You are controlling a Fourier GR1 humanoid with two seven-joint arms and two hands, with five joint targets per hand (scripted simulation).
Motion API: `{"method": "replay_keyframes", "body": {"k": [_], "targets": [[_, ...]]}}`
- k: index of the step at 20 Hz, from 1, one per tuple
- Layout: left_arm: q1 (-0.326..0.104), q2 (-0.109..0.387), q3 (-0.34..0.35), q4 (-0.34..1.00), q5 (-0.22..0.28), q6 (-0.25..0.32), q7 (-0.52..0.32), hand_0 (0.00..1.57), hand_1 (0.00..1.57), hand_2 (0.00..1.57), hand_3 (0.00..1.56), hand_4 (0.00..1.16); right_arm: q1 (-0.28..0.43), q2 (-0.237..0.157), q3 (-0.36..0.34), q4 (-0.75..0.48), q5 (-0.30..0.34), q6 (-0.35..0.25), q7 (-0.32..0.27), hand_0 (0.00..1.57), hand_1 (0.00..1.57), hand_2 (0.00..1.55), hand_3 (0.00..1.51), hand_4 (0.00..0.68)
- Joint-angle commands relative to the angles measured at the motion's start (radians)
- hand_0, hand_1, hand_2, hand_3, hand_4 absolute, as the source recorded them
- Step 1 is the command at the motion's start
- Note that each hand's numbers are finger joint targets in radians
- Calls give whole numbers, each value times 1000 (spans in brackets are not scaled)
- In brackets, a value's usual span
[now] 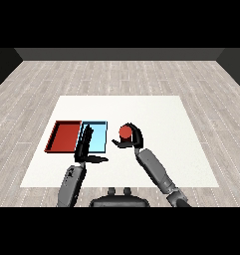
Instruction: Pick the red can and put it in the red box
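Observation:
The red can [124, 132] is held above the white table [161, 114] just right of the light blue tray [97, 137]. My right hand [133, 140] curls round the can, fingers behind it and thumb in front. The red tray [64, 136] lies flat at the left, beside the blue one, and holds nothing. My left hand [84, 144] hovers over the near edge of the blue tray with straight fingers pointing away and thumb out to the right.
The two trays sit side by side on the left half of the table. Bare white surface stretches to the right and far side. Grey wood floor surrounds the table.

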Motion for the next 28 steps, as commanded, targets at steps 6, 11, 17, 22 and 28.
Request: {"method": "replay_keyframes", "body": {"k": [6, 11, 17, 22, 28], "targets": [[-80, -2, -146, 78, 37, 76, 49, 0, 0, 0, 0, 0, 61, 4, -13, -154, 44, -9, 82, 1456, 1456, 1433, 1389, 646], [-71, -2, -179, 86, 51, 122, 79, 0, 0, 0, 0, 0, 89, 26, 76, -184, 22, -72, 77, 1461, 1461, 1443, 1393, 637], [-188, -2, -282, 258, 156, 225, 38, 0, 0, 0, 0, 0, -36, 26, 25, -105, 9, -52, 101, 1457, 1457, 1448, 1379, 634], [-153, -2, -242, 184, 133, 184, 68, 0, 0, 0, 0, 0, 43, 26, 35, -111, 13, -24, 39, 1444, 1444, 1432, 1385, 633], [-182, -2, -270, 367, 184, 155, -67, 0, 0, 0, 0, 0, 50, 26, 85, -114, -32, -55, 23, 1435, 1435, 1437, 1376, 630]]}}
